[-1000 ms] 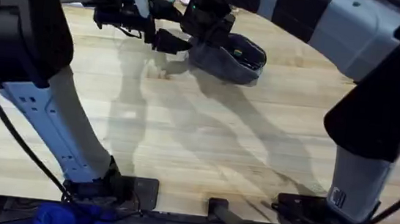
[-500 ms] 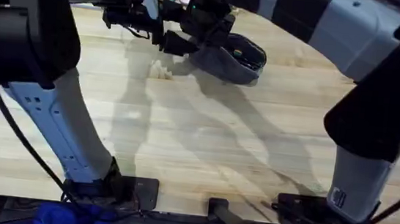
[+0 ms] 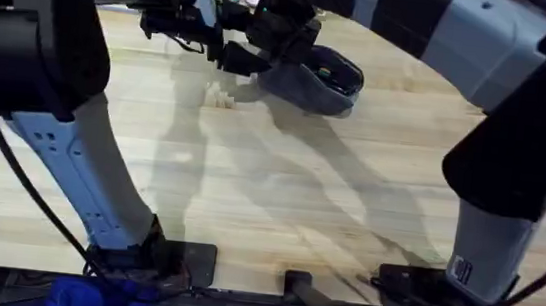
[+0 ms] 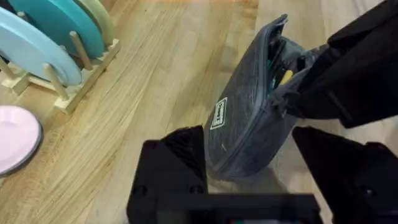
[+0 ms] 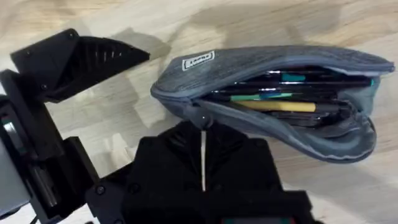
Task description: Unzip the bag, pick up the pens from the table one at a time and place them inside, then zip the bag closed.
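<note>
The left gripper (image 4: pixel 249 186), spread open, has edged nearer the pencil pouch (image 5: pixel 273 99); the right gripper (image 5: pixel 203 127), pressed together, pinches its zipper end, pens (image 5: pixel 292 93) inside, zipping pending.

Black arm housings, pale grey links, black cables, black bases

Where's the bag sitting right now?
The bag lies open on the table at the far middle of the overhead view. The left gripper and the right gripper are both at its left end.
</note>
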Controlling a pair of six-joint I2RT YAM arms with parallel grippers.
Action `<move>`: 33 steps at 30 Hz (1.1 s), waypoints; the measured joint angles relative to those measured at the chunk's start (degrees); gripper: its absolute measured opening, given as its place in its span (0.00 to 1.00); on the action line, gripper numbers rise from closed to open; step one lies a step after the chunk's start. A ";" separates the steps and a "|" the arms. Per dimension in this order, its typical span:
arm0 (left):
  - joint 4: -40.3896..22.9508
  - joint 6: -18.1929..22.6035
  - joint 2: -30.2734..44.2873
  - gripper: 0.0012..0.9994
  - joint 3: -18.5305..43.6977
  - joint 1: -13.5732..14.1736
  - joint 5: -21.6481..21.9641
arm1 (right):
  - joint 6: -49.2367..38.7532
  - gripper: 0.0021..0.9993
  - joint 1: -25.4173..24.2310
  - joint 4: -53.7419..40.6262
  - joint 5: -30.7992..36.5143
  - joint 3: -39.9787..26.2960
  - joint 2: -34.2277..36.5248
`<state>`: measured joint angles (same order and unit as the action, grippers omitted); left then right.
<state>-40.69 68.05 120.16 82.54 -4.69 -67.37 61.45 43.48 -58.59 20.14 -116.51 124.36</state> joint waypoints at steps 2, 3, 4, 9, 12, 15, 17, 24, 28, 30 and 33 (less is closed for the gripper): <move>0.02 0.02 0.00 0.84 0.00 0.00 0.11 | 0.00 0.03 0.00 0.00 0.01 0.00 0.00; 0.02 0.00 0.00 0.83 0.00 0.05 0.13 | 0.00 0.03 0.00 0.00 0.01 0.00 0.00; 0.02 -0.01 0.00 0.82 0.00 0.07 0.15 | 0.00 0.03 0.00 -0.01 0.01 0.00 0.00; 0.04 0.00 0.00 0.81 0.00 0.70 1.14 | 0.00 0.03 0.00 0.00 0.01 0.00 0.02; 0.04 0.00 0.00 0.81 0.00 1.24 1.27 | 0.00 0.03 0.00 -0.02 0.01 0.00 0.00; 0.02 0.00 0.00 0.79 0.00 1.55 1.48 | 0.00 0.03 0.00 -0.02 0.01 0.00 0.00; 0.04 -0.14 0.00 0.57 0.00 1.55 2.08 | 0.00 0.03 0.00 -0.02 0.01 0.00 0.00; 0.33 -0.17 0.01 0.05 0.00 1.53 2.73 | 0.00 0.03 0.00 -0.02 -0.01 0.00 0.00; 0.39 -0.17 0.00 0.04 0.00 1.55 2.75 | -0.01 0.03 0.00 -0.02 0.01 0.00 0.00; 0.39 -0.17 0.00 0.04 0.00 1.55 2.75 | 0.00 0.03 0.00 -0.02 -0.02 0.00 0.00; 0.39 -0.17 0.00 0.04 0.00 1.55 2.75 | -0.02 0.03 0.00 -0.63 0.00 0.00 0.00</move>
<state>-40.29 67.88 120.16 82.54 -3.14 -64.62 61.43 43.48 -59.22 20.14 -116.51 124.36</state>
